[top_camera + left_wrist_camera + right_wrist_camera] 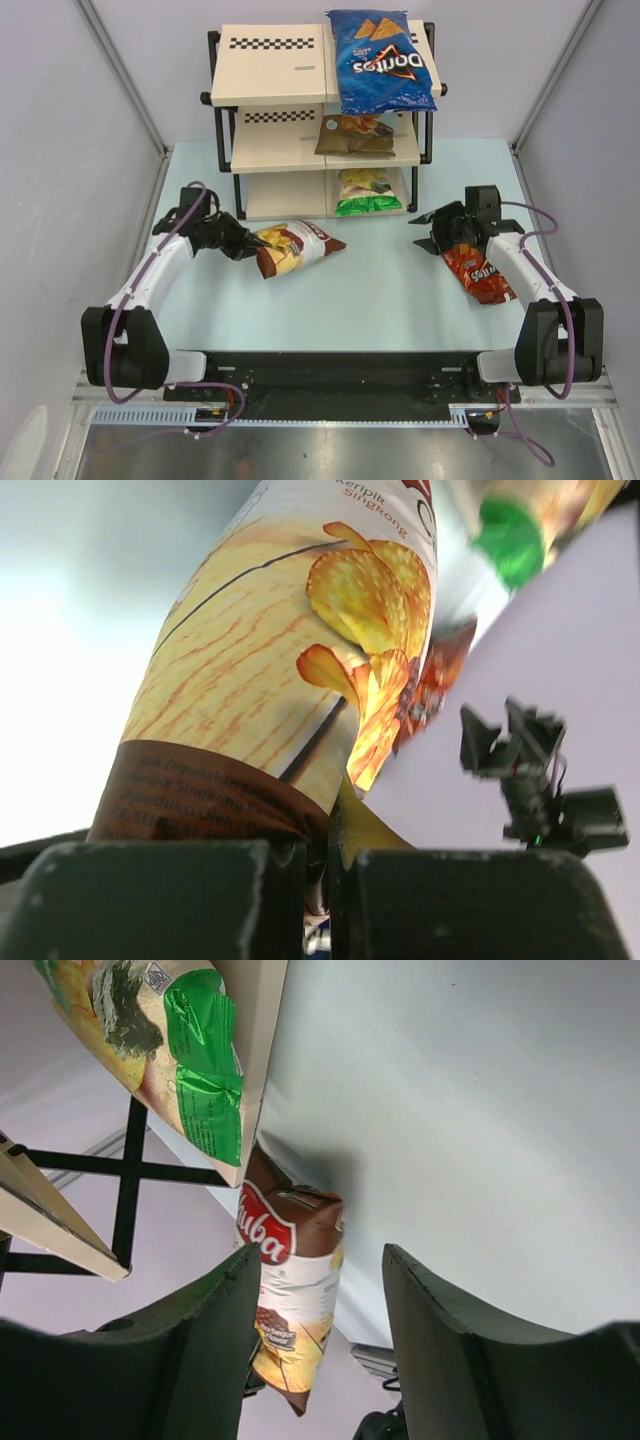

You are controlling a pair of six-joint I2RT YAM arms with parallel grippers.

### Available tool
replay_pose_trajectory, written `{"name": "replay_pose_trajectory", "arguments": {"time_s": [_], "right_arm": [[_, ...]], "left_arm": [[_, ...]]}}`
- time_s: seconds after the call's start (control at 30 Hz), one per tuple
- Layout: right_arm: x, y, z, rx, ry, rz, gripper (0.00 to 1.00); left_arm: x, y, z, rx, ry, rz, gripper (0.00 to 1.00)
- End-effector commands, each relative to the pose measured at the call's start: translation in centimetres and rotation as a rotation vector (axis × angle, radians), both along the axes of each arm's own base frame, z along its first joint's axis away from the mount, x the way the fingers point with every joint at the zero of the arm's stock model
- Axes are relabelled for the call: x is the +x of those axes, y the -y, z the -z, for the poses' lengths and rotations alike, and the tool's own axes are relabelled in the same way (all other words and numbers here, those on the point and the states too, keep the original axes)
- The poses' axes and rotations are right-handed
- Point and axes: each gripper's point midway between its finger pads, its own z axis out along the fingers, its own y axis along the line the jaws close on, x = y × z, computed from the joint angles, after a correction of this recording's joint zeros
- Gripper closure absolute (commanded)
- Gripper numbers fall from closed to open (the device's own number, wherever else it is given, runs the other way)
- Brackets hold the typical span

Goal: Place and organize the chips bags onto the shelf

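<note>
as left fingers (150, 895) pinch its end, brown chuba bag (297, 247) points right

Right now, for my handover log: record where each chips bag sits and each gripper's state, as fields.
top tier: blue Doritos bag
middle tier: brown-and-gold bag
bottom tier: green-white bag
table: red Doritos bag
left gripper: shut on brown-red Chuba bag, in front of the shelf
right gripper: open, empty
</note>
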Motion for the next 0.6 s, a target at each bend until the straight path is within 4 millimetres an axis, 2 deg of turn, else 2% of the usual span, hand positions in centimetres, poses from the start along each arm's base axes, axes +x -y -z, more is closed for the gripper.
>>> {"name": "replay_pose_trajectory", "arguments": {"time_s": [0.0,0.03,0.07,0.17,0.27,0.3,0.37,0.5,0.57], "right_arm": [[1.2,-0.2,-1.7,0.041,0.058,-0.012,0.44],[1.7,0.2,-2.0,0.047,0.076,0.006,0.45],[1.8,0.4,-2.3,0.053,0.083,0.012,0.46],[2.7,0.9,-3.1,0.082,0.116,0.029,0.47],[2.9,0.6,-3.5,0.110,0.132,0.018,0.48],[3.2,1.5,-3.4,0.112,0.130,0.041,0.48],[3.3,1.8,-3.5,0.118,0.131,0.044,0.48],[3.8,2.4,-4.1,0.117,0.166,0.054,0.48],[3.9,2.7,-4.3,0.115,0.177,0.058,0.48]], "left_arm": [[2.0,-2.9,-3.2,0.081,0.090,-0.121,1.00],[2.9,-3.4,-4.4,0.104,0.123,-0.127,1.00],[3.2,-4.1,-4.6,0.129,0.119,-0.143,1.00],[5.8,-6.2,-6.1,0.173,0.208,-0.225,1.00],[7.8,-6.7,-7.3,0.128,0.261,-0.281,1.00],[8.2,-6.7,-7.7,0.118,0.273,-0.285,1.00],[9.3,-6.8,-8.8,0.100,0.316,-0.308,1.00],[10.2,-6.3,-8.6,0.047,0.302,-0.318,1.00],[10.3,-4.9,-10.3,-0.041,0.305,-0.292,1.00]]}}
